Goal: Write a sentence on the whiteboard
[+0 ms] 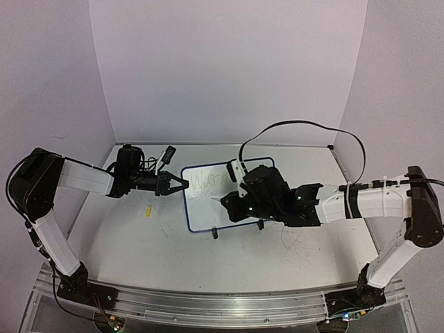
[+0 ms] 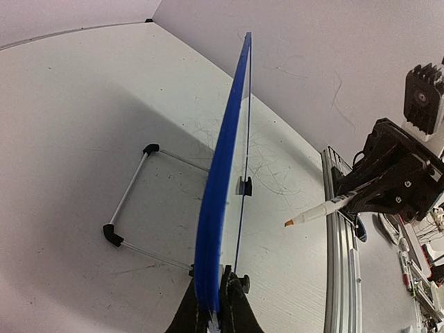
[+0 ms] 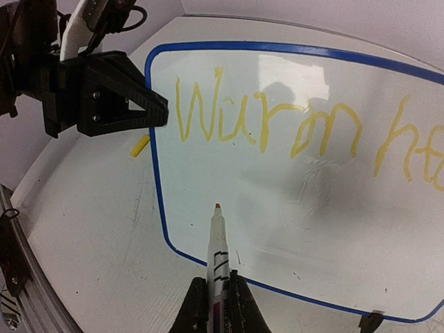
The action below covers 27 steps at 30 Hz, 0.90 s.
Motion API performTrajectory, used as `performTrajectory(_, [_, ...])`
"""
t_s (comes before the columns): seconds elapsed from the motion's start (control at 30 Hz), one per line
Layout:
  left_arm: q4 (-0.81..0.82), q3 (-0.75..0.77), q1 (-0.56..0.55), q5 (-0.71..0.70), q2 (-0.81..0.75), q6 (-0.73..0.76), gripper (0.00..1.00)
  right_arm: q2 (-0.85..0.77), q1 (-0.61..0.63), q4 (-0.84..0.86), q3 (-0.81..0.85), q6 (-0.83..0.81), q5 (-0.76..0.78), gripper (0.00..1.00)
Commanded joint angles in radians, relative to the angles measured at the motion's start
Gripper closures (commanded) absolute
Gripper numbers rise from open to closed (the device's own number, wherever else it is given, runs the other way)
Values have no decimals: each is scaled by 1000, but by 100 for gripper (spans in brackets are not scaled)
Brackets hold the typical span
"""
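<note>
Your left pincer [image 1: 182, 184] is clenched on the left edge of the whiteboard [image 1: 205, 211], which stands on the tabletop [image 1: 277, 257] between the two arms. Your right pincer [image 3: 216, 286] grasps a marker [image 3: 217, 243], its tip aimed below the first word, just off the surface. The sentence [image 3: 263, 125] runs in yellow along the board's top. A small yellow piece [image 1: 148, 210] lies left of the board.

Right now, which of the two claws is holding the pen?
The right gripper, shut on the marker. The left gripper instead pinches the whiteboard by its blue frame.
</note>
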Motion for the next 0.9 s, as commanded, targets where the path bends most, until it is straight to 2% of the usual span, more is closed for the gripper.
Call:
performTrajectory(0.0, [-38,-11,-5,-175,0,61,100,42,20,55,60,7,-19,100])
performTrajectory(0.27, [-38,-13,-5,-172,-4,60,100,107,59,58,128,-18,-21,100])
performTrajectory(0.7, [-38,-9,-8,-167,5,57,100,89,61,56,110,-12,12,100])
performTrajectory(0.87, [-38,-3,-11,-169,15,55,100,68,61,56,92,-15,68,100])
